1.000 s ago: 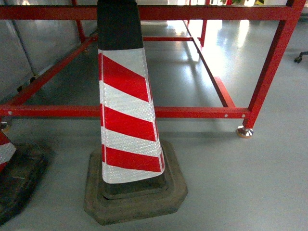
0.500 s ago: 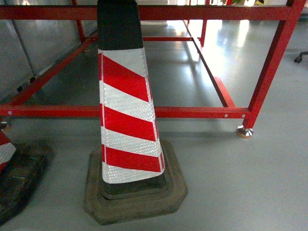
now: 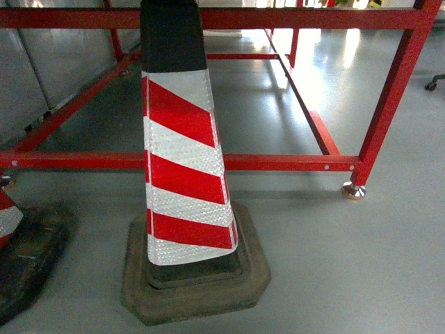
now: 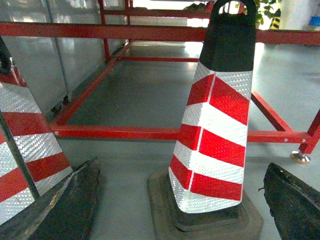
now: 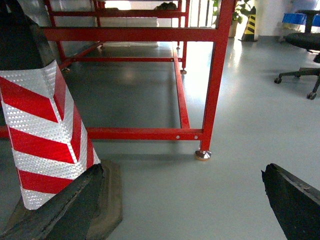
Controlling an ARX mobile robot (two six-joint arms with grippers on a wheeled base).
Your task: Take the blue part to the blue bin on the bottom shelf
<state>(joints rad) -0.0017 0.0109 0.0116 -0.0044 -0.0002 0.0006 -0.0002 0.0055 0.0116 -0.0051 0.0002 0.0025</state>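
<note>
Head view, left to right: a second cone's black base (image 3: 28, 261) sits at the left edge, a red-and-white striped traffic cone (image 3: 184, 167) fills the middle on its rubber foot, and a red steel frame (image 3: 278, 162) runs behind it to a levelling foot (image 3: 354, 191) at right, all on grey floor (image 3: 348, 264). Over the past second the picture barely shifts, only a slight drift, so the robot appears stalled or creeping in front of the cone. Neither the blue part nor the bottom shelf appears in any view, but something blue, likely the blue bin, shows at the top right of the right wrist view; the task has likely not begun. In the wrist views, the left gripper (image 4: 180, 200) and the right gripper (image 5: 182, 205) each show dark jaws spread wide at the frame edges, holding nothing. An office chair (image 5: 305, 60) stands far right.
</note>
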